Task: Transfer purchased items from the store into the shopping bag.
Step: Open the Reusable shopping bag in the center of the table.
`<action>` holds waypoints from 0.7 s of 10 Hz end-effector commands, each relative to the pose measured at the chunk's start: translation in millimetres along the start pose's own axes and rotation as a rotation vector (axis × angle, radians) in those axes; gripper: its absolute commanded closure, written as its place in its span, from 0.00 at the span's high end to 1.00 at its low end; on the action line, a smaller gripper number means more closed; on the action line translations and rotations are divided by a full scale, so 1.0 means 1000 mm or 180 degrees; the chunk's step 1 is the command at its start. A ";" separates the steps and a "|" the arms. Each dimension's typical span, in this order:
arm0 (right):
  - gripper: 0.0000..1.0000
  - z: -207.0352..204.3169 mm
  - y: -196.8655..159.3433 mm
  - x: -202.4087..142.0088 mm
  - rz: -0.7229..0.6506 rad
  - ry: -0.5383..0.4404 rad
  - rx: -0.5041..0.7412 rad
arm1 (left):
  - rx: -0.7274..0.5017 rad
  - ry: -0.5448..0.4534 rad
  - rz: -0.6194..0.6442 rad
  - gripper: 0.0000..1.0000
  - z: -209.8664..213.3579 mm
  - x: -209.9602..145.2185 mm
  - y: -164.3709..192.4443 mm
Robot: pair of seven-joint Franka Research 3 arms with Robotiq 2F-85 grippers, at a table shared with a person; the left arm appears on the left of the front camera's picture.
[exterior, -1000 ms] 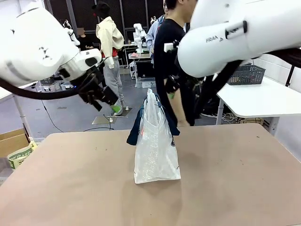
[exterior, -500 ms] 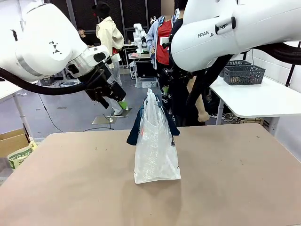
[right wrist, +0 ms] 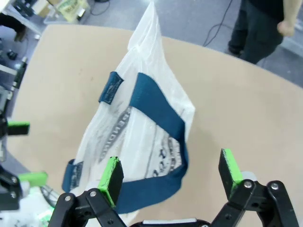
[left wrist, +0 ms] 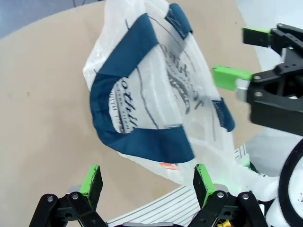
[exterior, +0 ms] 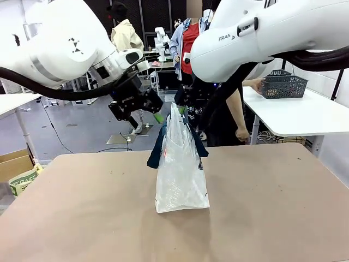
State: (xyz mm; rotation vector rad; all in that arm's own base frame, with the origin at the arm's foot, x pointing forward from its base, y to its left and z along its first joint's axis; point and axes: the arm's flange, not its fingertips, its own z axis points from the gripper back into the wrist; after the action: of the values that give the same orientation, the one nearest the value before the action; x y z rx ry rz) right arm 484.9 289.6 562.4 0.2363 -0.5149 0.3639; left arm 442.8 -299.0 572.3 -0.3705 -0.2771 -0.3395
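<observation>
left pincer, right pincer: wide open, empty | tall translucent plastic shopping bag with navy handles: limp, upright on tan bench | risk: snagged handle topples it

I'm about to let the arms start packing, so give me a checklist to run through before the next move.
1. Bag upright on the brown table: ok.
2. Left hand open and empty: ok.
3. Right hand open and empty: ok.
4. Bag mouth spread open: not ok, the top looks pinched flat.
5. Basket within reach: not ok, it sits on the far white table with a person's hand at it.
6. What the basket holds: cannot tell.
</observation>
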 end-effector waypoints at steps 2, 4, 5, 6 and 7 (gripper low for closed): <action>1.00 -0.013 0.004 0.013 -0.0080 0.0077 0.0113 | -0.0189 0.0190 0.0068 1.00 -0.014 0.012 -0.010; 1.00 -0.027 0.000 0.018 -0.0204 0.0155 0.0219 | -0.0295 0.0268 0.0118 1.00 -0.022 0.015 -0.012; 1.00 -0.030 -0.003 0.020 -0.0268 0.0201 0.0274 | -0.0304 0.0298 0.0135 1.00 -0.026 0.015 -0.013; 1.00 -0.034 -0.007 0.020 -0.0312 0.0278 0.0342 | -0.0290 0.0318 0.0192 1.00 -0.031 0.017 -0.012; 1.00 -0.038 -0.010 0.019 -0.0364 0.0362 0.0347 | -0.0246 0.0286 0.0298 1.00 -0.037 0.019 -0.012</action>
State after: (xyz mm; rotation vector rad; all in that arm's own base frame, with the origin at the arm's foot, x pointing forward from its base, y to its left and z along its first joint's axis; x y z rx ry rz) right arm 515.5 301.4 536.8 0.3198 -0.4129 0.3057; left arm 459.1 -325.5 546.5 -0.4293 -0.1716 -0.3194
